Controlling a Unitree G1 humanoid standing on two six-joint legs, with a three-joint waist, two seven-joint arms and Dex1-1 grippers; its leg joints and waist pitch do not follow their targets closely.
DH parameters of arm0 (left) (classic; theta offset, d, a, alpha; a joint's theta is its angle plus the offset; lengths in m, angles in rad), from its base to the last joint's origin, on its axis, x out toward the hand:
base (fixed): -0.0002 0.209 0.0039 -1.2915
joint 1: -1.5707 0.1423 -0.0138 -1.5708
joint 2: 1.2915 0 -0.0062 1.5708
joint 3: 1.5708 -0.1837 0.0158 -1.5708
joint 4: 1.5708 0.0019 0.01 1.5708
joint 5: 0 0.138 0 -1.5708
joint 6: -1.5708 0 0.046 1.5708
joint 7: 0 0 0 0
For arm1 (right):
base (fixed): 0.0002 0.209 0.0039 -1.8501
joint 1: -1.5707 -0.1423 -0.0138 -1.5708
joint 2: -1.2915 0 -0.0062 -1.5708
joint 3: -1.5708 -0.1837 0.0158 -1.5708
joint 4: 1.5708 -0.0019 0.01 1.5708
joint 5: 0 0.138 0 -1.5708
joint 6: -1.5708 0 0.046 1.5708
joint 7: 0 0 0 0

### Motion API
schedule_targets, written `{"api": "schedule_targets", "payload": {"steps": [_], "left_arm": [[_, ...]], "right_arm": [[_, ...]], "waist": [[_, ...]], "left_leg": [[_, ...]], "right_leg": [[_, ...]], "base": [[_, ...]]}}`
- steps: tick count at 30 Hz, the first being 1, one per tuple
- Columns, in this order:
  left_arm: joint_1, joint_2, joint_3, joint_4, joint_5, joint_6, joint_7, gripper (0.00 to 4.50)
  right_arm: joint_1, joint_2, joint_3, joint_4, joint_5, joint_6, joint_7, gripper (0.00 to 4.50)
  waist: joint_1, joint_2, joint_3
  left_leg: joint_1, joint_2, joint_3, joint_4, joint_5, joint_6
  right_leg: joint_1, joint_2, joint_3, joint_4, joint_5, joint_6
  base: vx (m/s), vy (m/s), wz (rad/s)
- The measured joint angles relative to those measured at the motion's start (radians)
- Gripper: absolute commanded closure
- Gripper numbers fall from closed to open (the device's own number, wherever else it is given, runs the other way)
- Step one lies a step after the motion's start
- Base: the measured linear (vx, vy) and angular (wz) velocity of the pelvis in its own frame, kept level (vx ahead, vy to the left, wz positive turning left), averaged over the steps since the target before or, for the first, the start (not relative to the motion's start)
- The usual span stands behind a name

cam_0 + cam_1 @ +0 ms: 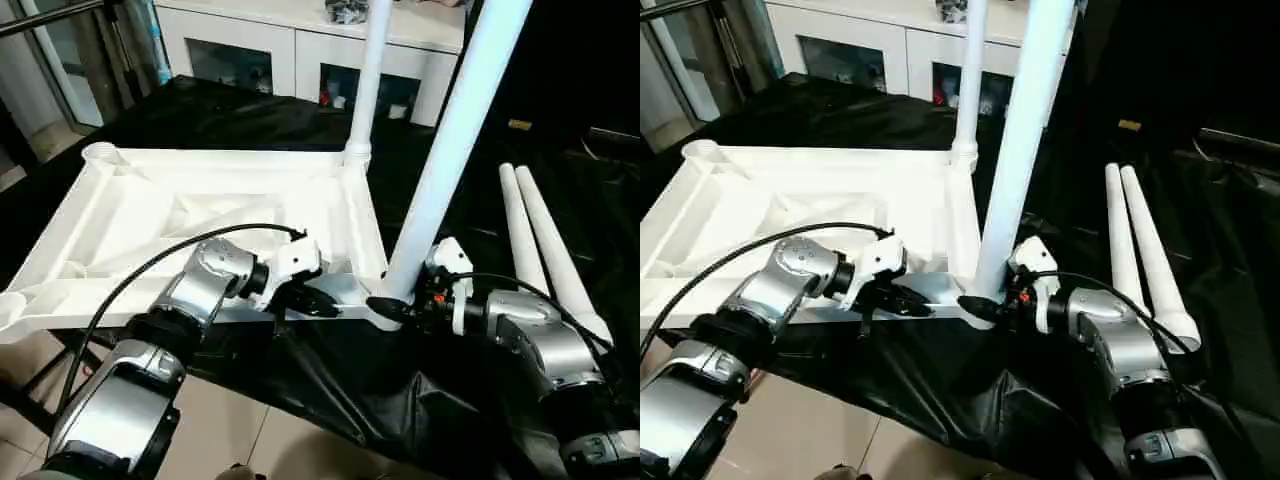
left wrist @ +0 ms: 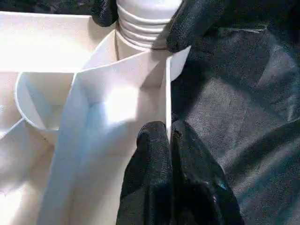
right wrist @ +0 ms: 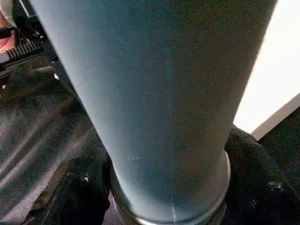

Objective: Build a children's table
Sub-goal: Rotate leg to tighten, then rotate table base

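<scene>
Two legs standing upright in corner sockets of upturned table top (image 1: 200, 215): far leg (image 1: 367, 70) and near leg (image 1: 450, 140), both cut off by upper picture edge. Two spare legs (image 1: 545, 250) lying side by side on black cloth (image 1: 330, 390), just right of right arm. Table top resting ribbed side up on same cloth, left corner cut off at picture edge. White cabinet (image 1: 300, 45) behind, contents of glass-fronted compartments too small to make out.

Left gripper (image 1: 318, 303) reaching in from near side, forearm angled up and to right; fingers (image 2: 154, 173) pinched on thin near rim of table top, beside socket. Right gripper (image 1: 392, 307) extended leftward at base of near leg; fingers (image 3: 255, 183) wrapped on either side of leg's lower end, clasping it at socket. Thread ridges of that leg visible at socket mouth in left wrist view. Junction of leg and socket partly hidden behind right gripper in head views.
</scene>
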Motion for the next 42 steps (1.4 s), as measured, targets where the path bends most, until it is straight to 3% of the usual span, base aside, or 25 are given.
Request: {"api": "schedule_targets", "payload": {"steps": [6, 8, 11, 12, 13, 14, 18, 19, 24, 29, 30, 33, 36, 39, 42], "left_arm": [[-0.052, -0.055, 0.020, 0.094, 0.026, 0.014, 0.172, 4.50], [-0.111, -0.124, 0.031, 0.181, 0.041, 0.048, 0.324, 4.50], [-0.144, -0.191, 0.040, 0.233, 0.046, 0.075, 0.440, 4.50], [-0.150, -0.201, 0.040, 0.240, 0.046, 0.076, 0.455, 4.50], [-0.157, -0.208, 0.040, 0.251, 0.046, 0.074, 0.467, 4.50], [-0.159, -0.208, 0.040, 0.252, 0.046, 0.072, 0.471, 4.50], [-0.162, -0.213, 0.041, 0.253, 0.050, 0.059, 0.489, 4.50], [-0.162, -0.213, 0.041, 0.255, 0.052, 0.051, 0.489, 4.50], [-0.172, -0.221, 0.041, 0.300, 0.056, -0.012, 0.502, 4.50], [-0.179, -0.247, 0.050, 0.319, 0.056, -0.060, 0.541, 4.50], [-0.180, -0.249, 0.052, 0.322, 0.056, -0.063, 0.551, 4.22], [-0.184, -0.259, 0.079, 0.338, 0.047, -0.090, 0.589, 4.22], [-0.214, -0.266, 0.099, 0.334, 0.031, -0.122, 0.599, 3.83], [-0.217, -0.260, 0.100, 0.325, 0.033, -0.141, 0.633, 3.70], [-0.203, -0.196, 0.103, 0.294, 0.045, -0.129, 0.707, 3.70]], "right_arm": [[-0.054, 0.079, -0.047, 0.096, -0.043, -0.026, -0.230, 1.80], [-0.120, 0.138, -0.102, 0.193, -0.058, -0.036, -0.416, 1.80], [-0.157, 0.176, -0.148, 0.250, -0.061, -0.042, -0.574, 1.80], [-0.160, 0.180, -0.157, 0.254, -0.060, -0.045, -0.591, 1.45], [-0.162, 0.191, -0.172, 0.260, -0.054, -0.053, -0.607, 1.45], [-0.162, 0.196, -0.178, 0.260, -0.052, -0.058, -0.615, 1.10], [-0.162, 0.205, -0.181, 0.255, -0.044, -0.062, -0.610, 0.97], [-0.158, 0.199, -0.181, 0.250, -0.043, -0.062, -0.594, 0.70], [-0.133, 0.181, -0.183, 0.240, -0.043, -0.098, -0.566, 0.70], [-0.043, 0.139, -0.236, 0.122, 0.030, -0.082, -0.516, 0.70], [-0.033, 0.130, -0.243, 0.103, 0.037, -0.077, -0.505, 0.63], [0.002, 0.099, -0.262, 0.042, 0.059, -0.068, -0.467, 0.63], [0.041, 0.080, -0.267, -0.019, 0.074, -0.050, -0.434, 0.61], [0.074, 0.073, -0.250, -0.074, 0.084, -0.018, -0.397, 0.61], [0.100, 0.074, -0.170, -0.122, 0.077, 0.030, -0.358, 0.61]], "waist": [[-0.013, -0.001, 0.000], [-0.020, -0.001, 0.000], [-0.021, -0.001, 0.000], [-0.021, 0.000, 0.000], [-0.020, 0.000, 0.000], [-0.019, 0.000, 0.000], [-0.019, 0.000, 0.000], [-0.019, 0.000, 0.000], [-0.018, 0.000, 0.000], [-0.006, -0.002, 0.002], [-0.007, -0.002, 0.002], [-0.008, -0.003, 0.003], [-0.010, -0.003, 0.003], [-0.019, -0.003, 0.002], [-0.031, -0.004, 0.003]], "left_leg": [[0.001, 0.000, 0.000, 0.002, 0.000, 0.000], [0.000, -0.001, 0.000, 0.004, 0.000, 0.000], [-0.001, -0.003, 0.000, 0.004, 0.001, 0.000], [-0.001, -0.003, 0.000, 0.003, 0.001, 0.001], [-0.001, -0.003, 0.000, 0.003, 0.001, 0.001], [-0.001, -0.003, 0.000, 0.002, 0.001, 0.001], [-0.002, -0.002, 0.000, -0.002, 0.001, 0.002], [-0.002, -0.002, 0.000, -0.002, 0.002, 0.003], [-0.002, -0.002, 0.000, -0.002, 0.001, 0.002], [-0.006, -0.003, 0.001, -0.001, 0.002, 0.005], [-0.006, -0.003, 0.001, -0.001, 0.003, 0.008], [-0.007, -0.002, 0.001, -0.001, 0.003, 0.009], [-0.006, -0.002, 0.001, -0.001, 0.003, 0.009], [-0.005, -0.001, 0.001, -0.001, 0.003, 0.009], [-0.004, 0.000, 0.000, -0.001, 0.002, 0.007]], "right_leg": [[0.001, 0.000, 0.000, 0.000, -0.003, 0.005], [0.001, -0.001, 0.001, -0.001, -0.003, 0.005], [0.001, -0.002, 0.002, -0.001, -0.003, 0.005], [0.001, -0.002, 0.002, -0.001, -0.002, 0.005], [0.001, -0.002, 0.002, -0.001, 0.002, 0.001], [0.000, -0.002, 0.002, -0.001, 0.002, 0.001], [-0.002, -0.001, 0.001, -0.001, 0.001, 0.002], [-0.002, -0.001, 0.001, -0.001, 0.001, 0.002], [-0.002, -0.001, 0.001, -0.001, 0.001, 0.002], [-0.003, -0.002, 0.001, -0.002, 0.001, 0.002], [-0.004, -0.002, 0.001, -0.002, 0.001, 0.002], [-0.005, -0.002, 0.001, -0.002, 0.001, 0.002], [-0.005, -0.002, 0.001, -0.002, 0.001, 0.002], [-0.004, -0.001, 0.000, -0.001, 0.001, 0.003], [-0.004, 0.000, -0.001, 0.000, 0.001, 0.003]], "base": [[0.000, 0.000, 0.00], [0.000, 0.000, 0.00], [0.000, 0.000, 0.00], [0.000, 0.000, 0.00], [0.000, 0.000, 0.00], [0.000, 0.000, 0.00], [0.000, 0.000, 0.00], [0.000, 0.000, 0.00], [0.000, 0.000, 0.00], [0.000, 0.000, 0.00], [0.000, 0.000, 0.00], [0.000, 0.000, 0.00], [0.000, 0.000, 0.00], [0.000, 0.000, 0.00], [0.000, 0.000, 0.00]]}}
